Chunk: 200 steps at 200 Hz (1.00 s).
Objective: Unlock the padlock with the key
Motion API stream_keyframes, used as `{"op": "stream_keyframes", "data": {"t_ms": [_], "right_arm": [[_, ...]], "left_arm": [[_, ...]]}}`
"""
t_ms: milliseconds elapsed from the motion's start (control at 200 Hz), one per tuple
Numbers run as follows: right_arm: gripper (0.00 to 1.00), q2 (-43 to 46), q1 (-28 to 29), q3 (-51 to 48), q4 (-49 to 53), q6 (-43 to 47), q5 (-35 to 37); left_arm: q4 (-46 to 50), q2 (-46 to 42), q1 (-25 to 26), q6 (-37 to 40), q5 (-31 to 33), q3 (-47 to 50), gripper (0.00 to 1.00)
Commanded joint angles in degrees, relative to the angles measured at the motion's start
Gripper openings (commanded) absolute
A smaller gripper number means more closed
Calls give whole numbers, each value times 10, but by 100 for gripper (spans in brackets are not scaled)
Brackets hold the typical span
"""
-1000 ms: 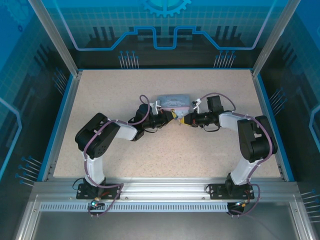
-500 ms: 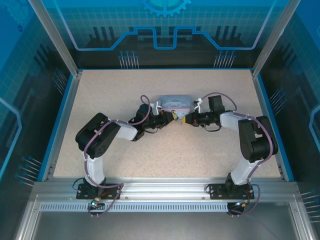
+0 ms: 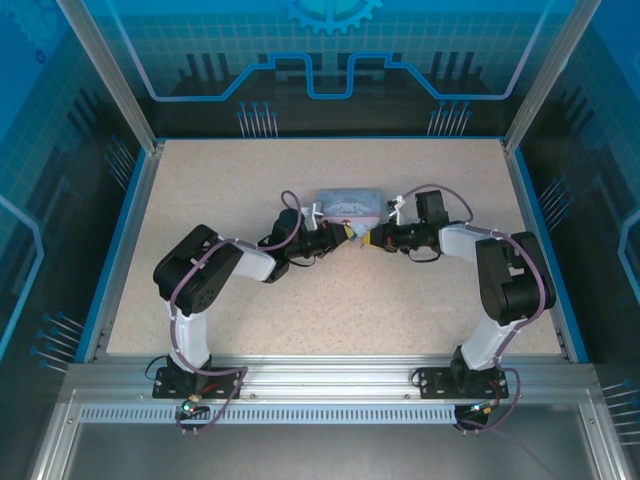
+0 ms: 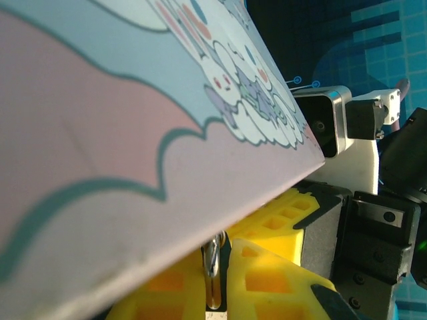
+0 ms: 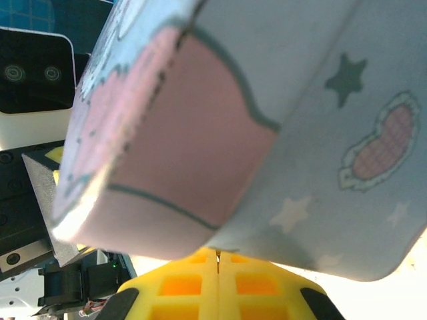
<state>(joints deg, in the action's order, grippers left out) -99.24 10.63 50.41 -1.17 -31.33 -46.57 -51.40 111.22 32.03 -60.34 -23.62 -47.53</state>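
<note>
Meeting beside pale blue cartoon tin (image 3: 347, 204): left yellow fingers (image 4: 167, 293) clenched on padlock's silvery metal shackle; right yellow fingers (image 5: 180, 283) clenched on thin key, probably for insertion.

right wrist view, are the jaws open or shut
Shut. On the right gripper the yellow jaws press together along a thin seam, a thin sliver of the key visible between them, just below the tin.

You are looking into a robotics lab test cell: a speckled surface (image 3: 250, 300) edged in blue, walled by translucent blue panels (image 3: 330, 50) printed with circuit and gear graphics, with two arms (image 3: 200, 285) bolted to an aluminium extrusion rail (image 3: 330, 375) in front.
</note>
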Motion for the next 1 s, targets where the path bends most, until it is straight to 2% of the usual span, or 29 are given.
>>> {"op": "stream_keyframes", "data": {"t_ms": [0,405,585,815,995], "right_arm": [[0,8,30,3,-74,-17,-29],[1,1,46,6,-111,-41,-21],[2,1,56,3,-139,-81,-28],[11,64,44,-35,-78,-17,20],[29,78,28,-67,-77,8,35]], "left_arm": [[-16,17,27,-12,-47,-12,0],[-19,17,30,-14,-56,-7,0],[-25,18,34,-15,-55,-12,0],[-5,2,30,-20,-30,-5,0],[21,-18,24,-25,0,5,0]]}}
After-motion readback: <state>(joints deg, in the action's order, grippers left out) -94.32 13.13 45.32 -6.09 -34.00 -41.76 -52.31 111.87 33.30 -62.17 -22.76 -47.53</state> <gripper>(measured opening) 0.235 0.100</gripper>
